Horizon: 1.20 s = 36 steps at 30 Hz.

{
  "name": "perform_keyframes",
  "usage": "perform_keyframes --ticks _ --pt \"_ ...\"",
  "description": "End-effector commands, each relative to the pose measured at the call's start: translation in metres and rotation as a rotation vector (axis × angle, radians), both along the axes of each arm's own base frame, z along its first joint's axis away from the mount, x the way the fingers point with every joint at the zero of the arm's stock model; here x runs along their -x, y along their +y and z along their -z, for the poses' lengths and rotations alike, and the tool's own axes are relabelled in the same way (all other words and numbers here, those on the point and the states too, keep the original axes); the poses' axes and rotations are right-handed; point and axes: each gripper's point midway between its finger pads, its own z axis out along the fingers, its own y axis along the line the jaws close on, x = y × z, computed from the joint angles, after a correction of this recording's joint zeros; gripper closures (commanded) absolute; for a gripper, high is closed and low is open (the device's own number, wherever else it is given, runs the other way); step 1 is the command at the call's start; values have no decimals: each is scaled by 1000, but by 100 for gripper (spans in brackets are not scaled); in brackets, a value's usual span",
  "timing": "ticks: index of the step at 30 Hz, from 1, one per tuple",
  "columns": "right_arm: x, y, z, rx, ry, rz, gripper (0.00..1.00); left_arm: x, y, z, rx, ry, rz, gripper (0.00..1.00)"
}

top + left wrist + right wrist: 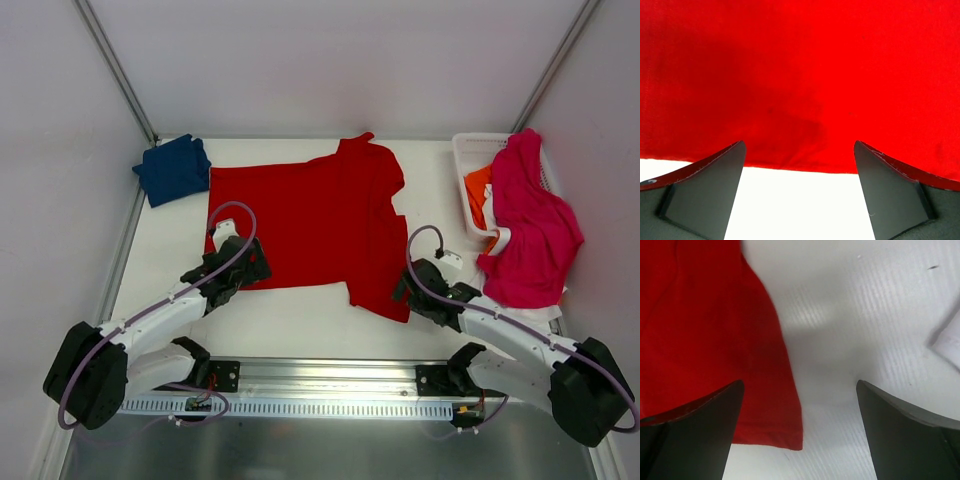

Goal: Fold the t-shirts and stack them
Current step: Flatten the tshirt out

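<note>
A bright red t-shirt (310, 220) lies spread flat on the white table, its near sleeve at the lower right. A navy blue t-shirt (173, 168) lies folded at the back left. My left gripper (250, 265) is open and empty over the red shirt's near hem (800, 100). My right gripper (405, 290) is open and empty beside the red sleeve's corner (715, 340); its left finger (695, 435) overlaps the cloth. A magenta-pink t-shirt (530, 225) hangs over the basket; an orange one (478, 190) lies inside.
A white basket (470, 150) stands at the back right. White cloth (540, 312) lies under the pink shirt. Grey walls close in the table on three sides. A metal rail (330, 385) runs along the near edge.
</note>
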Motion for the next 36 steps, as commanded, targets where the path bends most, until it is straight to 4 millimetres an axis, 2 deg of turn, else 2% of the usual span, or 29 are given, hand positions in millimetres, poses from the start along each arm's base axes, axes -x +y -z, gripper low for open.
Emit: perform_keyframes --ticks 1,4,5,7,9,10,11,12,14,15,17,20,21,26,29,30,33,34,35,36 --pt "3 14 5 -63 0 29 0 1 2 1 -26 -9 -37 9" --pt "10 29 20 -126 17 16 0 5 2 4 -34 -5 -44 10" --pt "10 43 20 -182 10 4 1 5 2 5 -32 -3 -50 10" --pt "13 52 27 -192 22 -10 9 6 2 6 -43 -4 -52 10" --pt "15 66 24 -189 7 -40 17 8 2 8 -50 5 -51 10" --pt "22 69 29 -147 32 -67 29 8 2 9 -53 6 -51 10" --pt "18 74 24 -138 16 -67 36 9 2 10 -55 7 -51 10" --pt "20 76 27 -121 27 -63 52 9 3 11 -61 8 -53 10" --pt "24 84 25 -110 17 -82 71 10 4 12 -62 9 -55 10" --pt "26 87 25 -114 18 -76 86 10 4 12 -62 9 -55 10" --pt "30 93 22 -92 9 -93 99 10 4 11 -62 6 -54 10" --pt "36 95 11 -52 -14 -99 99 11 5 12 -65 5 -58 10" --pt "44 90 10 -6 -5 -119 99 10 5 12 -65 6 -56 10" --pt "57 76 -4 62 -50 -106 99 10 4 11 -64 5 -52 10" --pt "69 60 -6 83 -56 -94 100 11 4 10 -57 2 -49 10" --pt "76 47 -6 128 -50 -104 99 11 3 9 -52 1 -45 10" --pt "84 23 -13 146 -74 -65 99 12 2 0 -27 4 -72 10" --pt "86 15 -13 155 -78 -53 100 22 8 3 -35 50 -103 10" --pt "86 11 -14 141 -88 -27 99 25 9 0 -38 70 -111 11" --pt "86 7 -18 132 -100 -34 100 22 5 -11 -27 68 -120 12"
